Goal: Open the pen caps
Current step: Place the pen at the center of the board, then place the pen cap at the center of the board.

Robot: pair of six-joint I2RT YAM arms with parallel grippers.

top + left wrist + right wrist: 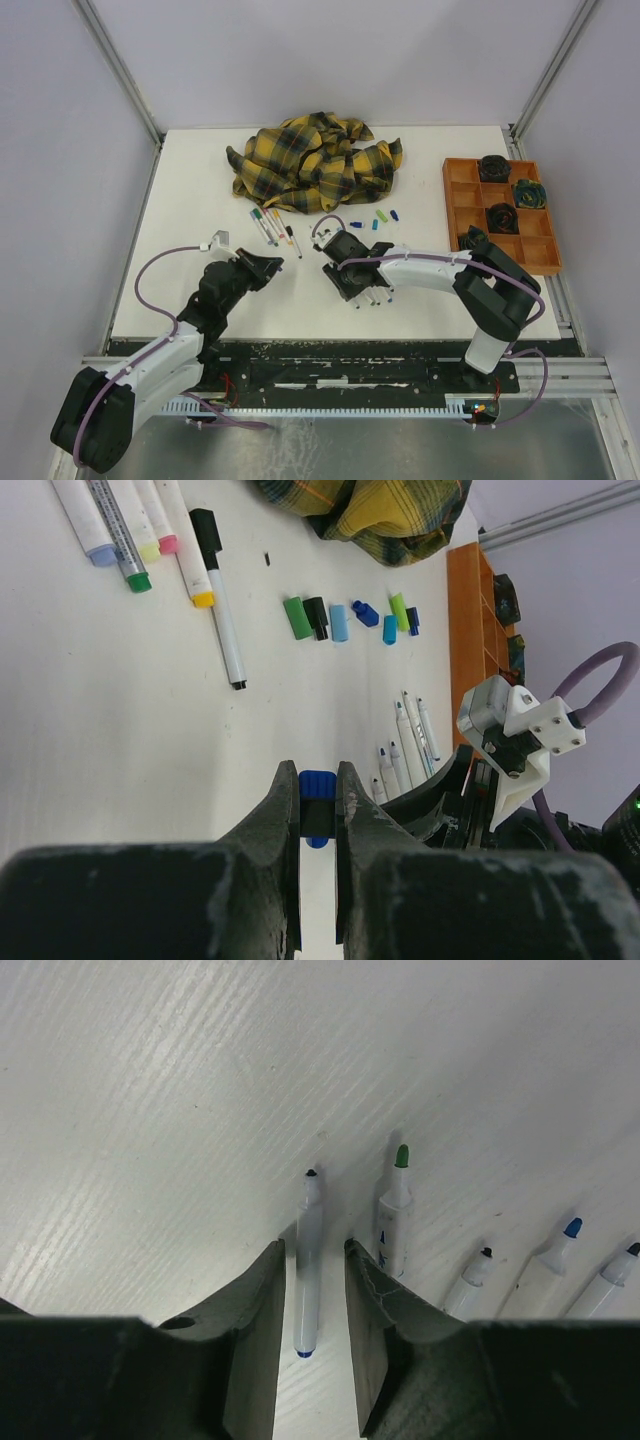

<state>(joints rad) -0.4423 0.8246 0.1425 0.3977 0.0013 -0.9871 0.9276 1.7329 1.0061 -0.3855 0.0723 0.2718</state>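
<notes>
White table (pixel 180 200) under grey walls, and at its far side sprawls the crumpled yellow-and-black plaid cloth (pixel 315 160). Off to the right sits the orange tray (pixel 462 182), with dark bundles in a few of its compartments. Both arms reach in toward the middle.

The left gripper (pixel 318 778) is pinched tight on a blue cap (pixel 318 788), wedged right between the fingertips. The right gripper (pixel 314 1252) points down with jaws spread. It straddles a black-tipped pen (pixel 308 1260) that lies flat on the table, a gap showing on both sides of the barrel. Just right of it there's a row of uncapped pens (pixel 395 1225) with green, black and blue tips.

In front of the cloth lies a cluster of capped pens (pixel 270 226). To their right are the loose caps (pixel 339 622), green, black and blues, scattered close together.
</notes>
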